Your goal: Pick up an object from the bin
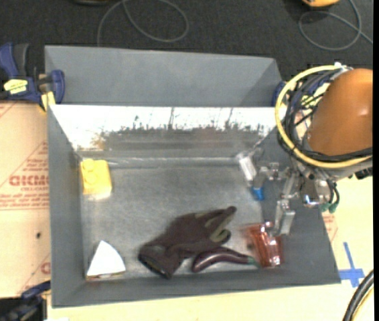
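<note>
My gripper hangs over the right side of the bin, open, with one fingertip toward the back wall and the other near the front right. Nothing sits between its fingers. A red translucent block lies just under the lower fingertip, at the bin's front right. A dark purple curved thing lies left of the red block. Against it rests a dark brown glove at the front middle.
A yellow block sits at the left by the back wall. A white wedge lies in the front left corner. The arm with its orange dome and cables overhangs the bin's right rim.
</note>
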Controlling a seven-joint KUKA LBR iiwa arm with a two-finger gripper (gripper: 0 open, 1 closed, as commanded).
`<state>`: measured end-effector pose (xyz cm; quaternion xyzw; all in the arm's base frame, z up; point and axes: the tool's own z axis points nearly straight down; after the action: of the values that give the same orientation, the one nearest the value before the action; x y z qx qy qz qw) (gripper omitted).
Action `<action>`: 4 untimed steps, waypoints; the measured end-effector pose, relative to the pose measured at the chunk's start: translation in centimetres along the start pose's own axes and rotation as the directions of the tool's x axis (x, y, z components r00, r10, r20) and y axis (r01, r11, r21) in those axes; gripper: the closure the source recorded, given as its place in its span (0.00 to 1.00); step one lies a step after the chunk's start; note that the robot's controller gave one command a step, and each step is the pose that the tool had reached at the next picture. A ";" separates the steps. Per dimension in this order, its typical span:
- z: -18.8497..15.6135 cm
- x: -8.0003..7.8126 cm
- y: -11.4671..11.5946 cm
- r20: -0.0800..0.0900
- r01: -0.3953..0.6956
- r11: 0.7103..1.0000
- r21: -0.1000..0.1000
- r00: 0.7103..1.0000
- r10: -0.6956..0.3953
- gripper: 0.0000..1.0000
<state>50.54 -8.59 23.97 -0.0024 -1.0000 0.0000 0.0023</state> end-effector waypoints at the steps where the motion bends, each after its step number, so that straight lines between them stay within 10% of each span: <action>1: -0.4 -0.2 0.0 0.008 0.003 1.000 0.002 1.000 -0.003 0.00; 3: 8.4 0.7 2.5 0.013 -0.057 0.998 0.001 0.998 0.057 0.00; 4: 12.0 -1.7 5.4 0.018 -0.071 0.997 0.001 0.997 0.071 0.00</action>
<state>52.23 -3.22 11.95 -0.0379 -0.9993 0.0007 -0.0067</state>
